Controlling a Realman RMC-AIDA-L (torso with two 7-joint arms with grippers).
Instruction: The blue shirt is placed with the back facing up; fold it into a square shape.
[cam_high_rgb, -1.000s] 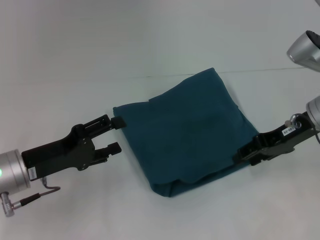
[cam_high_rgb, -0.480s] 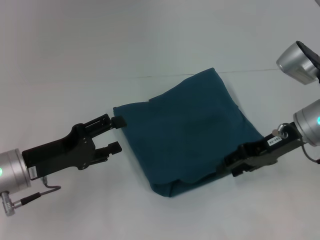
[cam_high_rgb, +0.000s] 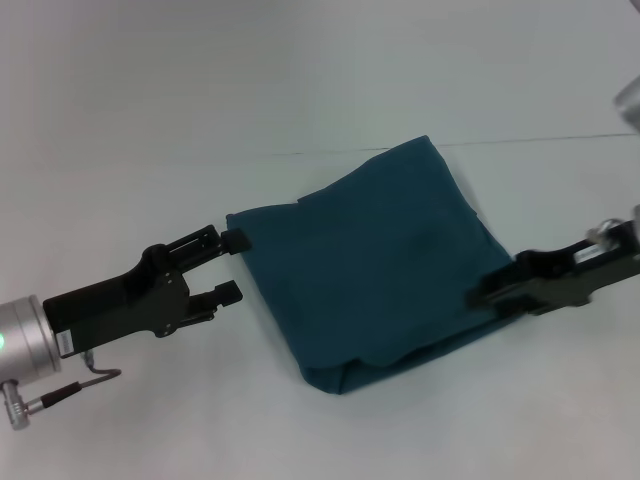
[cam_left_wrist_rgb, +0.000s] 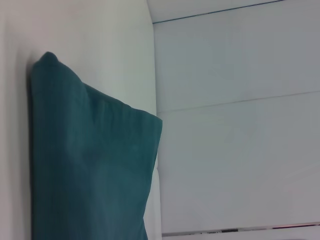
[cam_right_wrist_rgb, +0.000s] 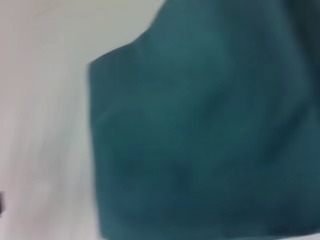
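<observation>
The blue shirt lies folded into a rough square in the middle of the white table, with a thick doubled edge along its near side. It also fills much of the left wrist view and the right wrist view. My left gripper is open just off the shirt's left edge, one fingertip level with the shirt's left corner, and it holds nothing. My right gripper reaches in low at the shirt's right edge, its tip over the fabric; its fingers are blurred.
The shirt rests on a white table with a thin seam line running across behind it. Part of my right arm's grey housing shows at the top right edge.
My right gripper pushed in along the shirt's near right edge, then drew back up and to the right. The left gripper has barely moved and stays open. The shirt keeps its shape.
</observation>
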